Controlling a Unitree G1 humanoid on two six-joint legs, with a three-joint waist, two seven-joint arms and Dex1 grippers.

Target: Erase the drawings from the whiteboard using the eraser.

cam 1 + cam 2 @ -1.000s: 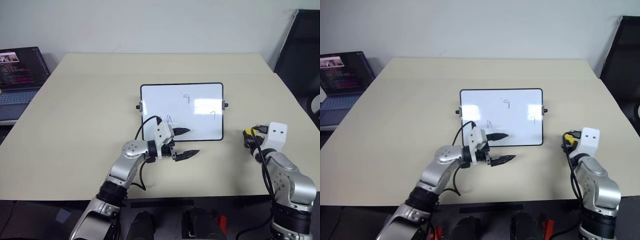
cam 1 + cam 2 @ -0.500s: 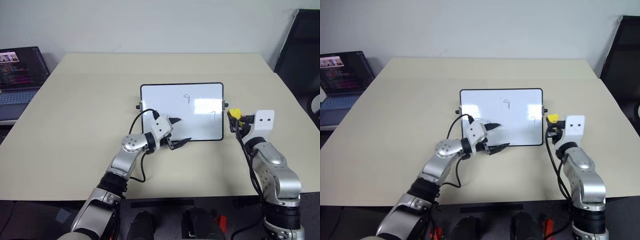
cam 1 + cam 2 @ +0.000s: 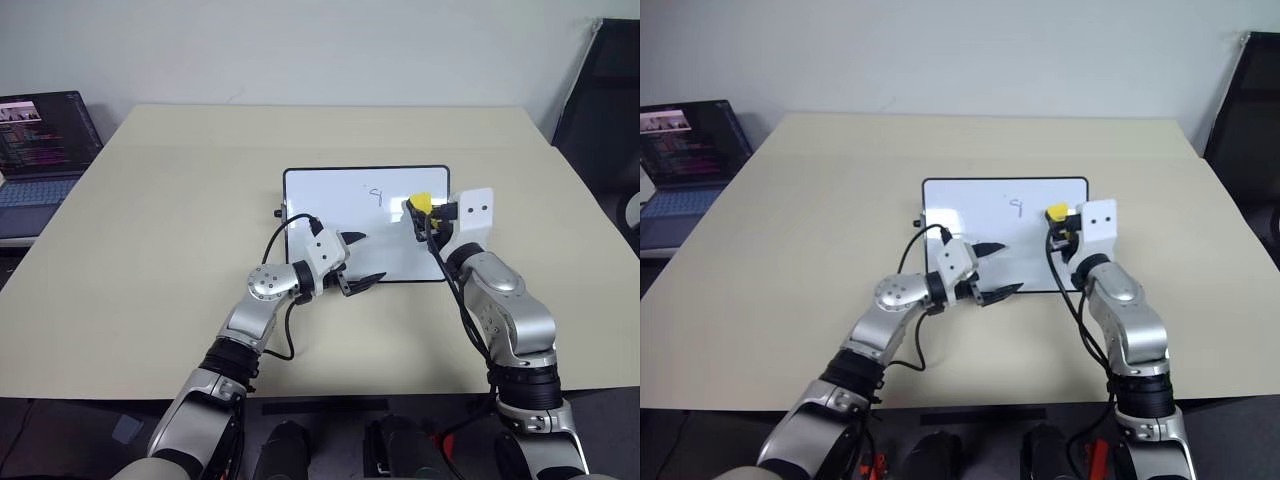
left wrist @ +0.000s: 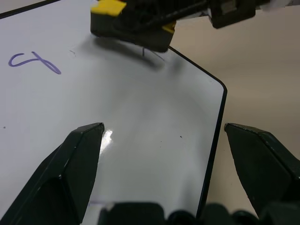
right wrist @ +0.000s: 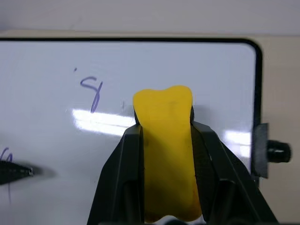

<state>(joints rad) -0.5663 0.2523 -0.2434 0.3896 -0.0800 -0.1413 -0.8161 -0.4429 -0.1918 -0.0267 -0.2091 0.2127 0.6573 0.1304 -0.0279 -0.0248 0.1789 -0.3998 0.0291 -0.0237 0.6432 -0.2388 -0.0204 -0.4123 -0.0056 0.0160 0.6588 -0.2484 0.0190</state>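
Observation:
The whiteboard (image 3: 330,210) stands tilted up in the middle of the table. My right gripper (image 3: 424,213) is shut on the yellow eraser (image 3: 421,203) and holds it low over the board's right part; whether it touches I cannot tell. One of the drawings (image 3: 376,196) sits just left of the eraser. A second squiggle (image 4: 152,53) peeks out from under the eraser's dark underside. A third mark (image 5: 5,155) lies by my left gripper's fingertips (image 5: 16,171). My left gripper (image 3: 373,257) stands open and holds nothing, over the board's near edge.
An open laptop (image 3: 40,140) stands off the table's left side. A black chair (image 3: 600,100) is at the far right. The board has a small black knob (image 5: 277,151) on its right side. Bare table (image 3: 150,230) surrounds the board.
My right gripper has carried the eraser left and up, from beside the board's right edge to over its right part. The left gripper edged forward over the board's near edge.

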